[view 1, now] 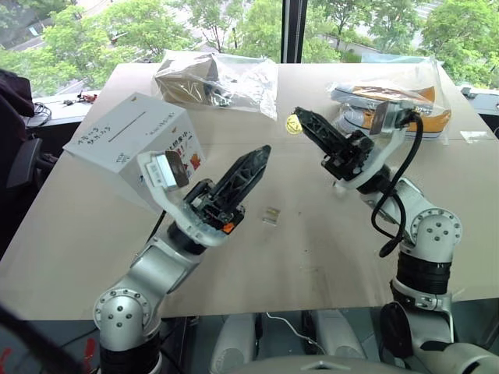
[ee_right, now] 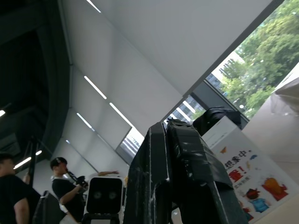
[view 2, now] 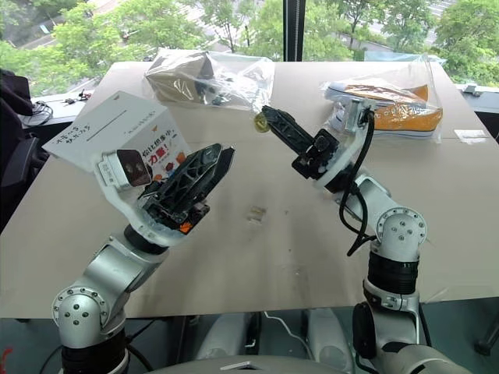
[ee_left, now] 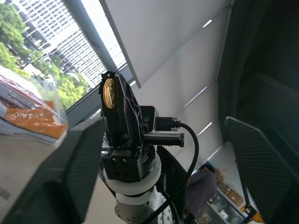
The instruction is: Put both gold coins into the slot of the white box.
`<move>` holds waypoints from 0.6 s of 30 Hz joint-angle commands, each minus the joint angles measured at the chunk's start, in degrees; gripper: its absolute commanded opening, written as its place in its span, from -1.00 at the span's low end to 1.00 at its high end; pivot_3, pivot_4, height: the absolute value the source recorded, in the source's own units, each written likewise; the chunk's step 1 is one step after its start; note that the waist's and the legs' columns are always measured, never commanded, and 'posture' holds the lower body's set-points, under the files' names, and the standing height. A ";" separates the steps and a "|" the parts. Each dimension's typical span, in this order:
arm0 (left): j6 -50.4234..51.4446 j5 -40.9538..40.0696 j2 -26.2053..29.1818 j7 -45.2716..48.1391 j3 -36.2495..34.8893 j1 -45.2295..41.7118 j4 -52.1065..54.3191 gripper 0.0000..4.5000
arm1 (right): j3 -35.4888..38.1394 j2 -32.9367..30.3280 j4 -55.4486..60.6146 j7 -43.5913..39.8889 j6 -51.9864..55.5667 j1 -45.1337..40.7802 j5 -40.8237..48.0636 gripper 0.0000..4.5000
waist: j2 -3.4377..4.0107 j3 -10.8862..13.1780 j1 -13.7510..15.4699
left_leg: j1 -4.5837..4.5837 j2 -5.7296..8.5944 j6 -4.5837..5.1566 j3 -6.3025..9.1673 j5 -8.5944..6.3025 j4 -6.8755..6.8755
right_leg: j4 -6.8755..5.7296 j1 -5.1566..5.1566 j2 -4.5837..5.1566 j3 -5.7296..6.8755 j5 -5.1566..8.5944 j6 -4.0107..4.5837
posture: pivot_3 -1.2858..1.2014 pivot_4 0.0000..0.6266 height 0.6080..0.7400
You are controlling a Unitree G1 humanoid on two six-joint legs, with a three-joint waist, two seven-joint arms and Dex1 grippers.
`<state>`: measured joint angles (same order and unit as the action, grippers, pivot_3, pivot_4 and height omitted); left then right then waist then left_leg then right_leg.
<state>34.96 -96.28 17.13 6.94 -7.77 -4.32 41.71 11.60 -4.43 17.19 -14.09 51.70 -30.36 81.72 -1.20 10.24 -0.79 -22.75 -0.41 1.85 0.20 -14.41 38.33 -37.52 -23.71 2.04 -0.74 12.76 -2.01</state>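
Note:
The white box (view 1: 117, 152) sits tilted at the table's left, its thin dark slot (view 1: 129, 126) on the upturned face. My right gripper (view 1: 299, 117) is raised over the table's middle, pointing up and to the left, shut on a gold coin (view 1: 293, 125) at its fingertips. The left wrist view shows the coin (ee_left: 109, 92) flat against the right gripper's tip. My left gripper (view 1: 263, 153) is lifted in front of the box, aimed toward the right gripper, open with nothing between its fingers (ee_left: 60, 177). The two grippers' tips are a short way apart.
A clear plastic bag with brown contents (view 1: 214, 78) lies at the back left. Another bag with an orange and white item (view 1: 398, 109) lies at the back right. A small pale square piece (view 1: 270, 216) rests on the table between the arms. People (ee_right: 63, 186) stand behind.

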 commanded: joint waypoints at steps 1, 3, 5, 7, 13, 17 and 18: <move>-2.64 1.04 -0.72 -1.51 1.31 -1.00 1.85 0.37 | -1.22 -0.60 2.98 0.36 -0.19 -0.14 3.93 -1.00 | 0.00 0.00 0.02 | 0.00 0.00 0.00 0.00 0.00 0.00 | 0.01 0.00 0.00 0.01 0.02 0.03 | 0.03 -0.52 1.00; -3.09 1.15 -0.68 -1.64 2.12 -1.28 1.94 0.37 | -2.16 -0.63 3.64 0.58 -0.18 0.13 5.45 -1.00 | 0.00 0.00 0.02 | 0.00 0.01 0.00 -0.03 0.00 0.00 | 0.01 0.00 0.00 0.02 0.02 0.03 | 0.03 -0.52 1.00; -3.52 1.40 -0.56 -1.61 2.79 -1.35 2.04 0.37 | -3.13 -0.69 4.23 1.00 -0.45 0.34 6.92 -1.00 | 0.00 0.00 0.00 | -0.01 0.01 0.00 -0.03 0.00 0.00 | 0.02 0.00 0.00 0.01 0.02 0.02 | 0.03 -0.52 1.00; -3.88 1.95 -0.37 -1.57 3.28 -1.46 2.00 0.37 | -4.17 -0.91 4.93 1.16 -0.55 0.62 7.95 -1.00 | 0.00 0.00 0.01 | -0.01 0.01 0.00 -0.03 0.00 -0.01 | 0.03 -0.01 0.00 0.01 0.02 0.01 | 0.03 -0.52 1.00; -4.63 2.40 0.17 -0.81 3.91 -1.90 1.55 0.37 | -6.26 -1.36 5.68 1.44 -1.74 0.79 9.34 -1.00 | 0.00 0.00 -0.02 | -0.01 0.00 0.00 -0.01 0.00 -0.01 | 0.04 -0.01 -0.01 0.01 0.11 0.16 | 0.03 -0.52 1.00; -5.39 2.73 0.13 -0.16 4.05 -2.18 1.69 -0.02 | -7.13 -1.95 5.99 1.48 -2.21 1.06 9.79 -1.00 | 0.00 0.00 0.00 | -0.03 0.00 0.00 -0.01 0.00 -0.02 | 0.08 -0.01 -0.01 0.01 0.11 0.17 | 0.03 -0.52 1.00; -5.54 2.84 0.13 -0.09 4.05 -2.22 1.70 -0.15 | -7.31 -2.16 6.07 1.44 -2.21 1.18 9.78 -1.00 | 0.00 0.00 -0.01 | -0.04 0.00 0.00 -0.01 0.00 -0.01 | 0.09 -0.01 -0.01 0.01 0.11 0.17 | 0.03 -0.52 1.00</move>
<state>30.39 -93.52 17.10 6.02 -3.90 -5.89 41.69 4.48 -6.29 20.46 -12.53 50.45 -29.27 89.83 -1.20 10.25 -0.80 -22.79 -0.41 1.85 0.18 -14.41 38.31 -37.43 -23.72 2.03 -0.73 12.87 -1.84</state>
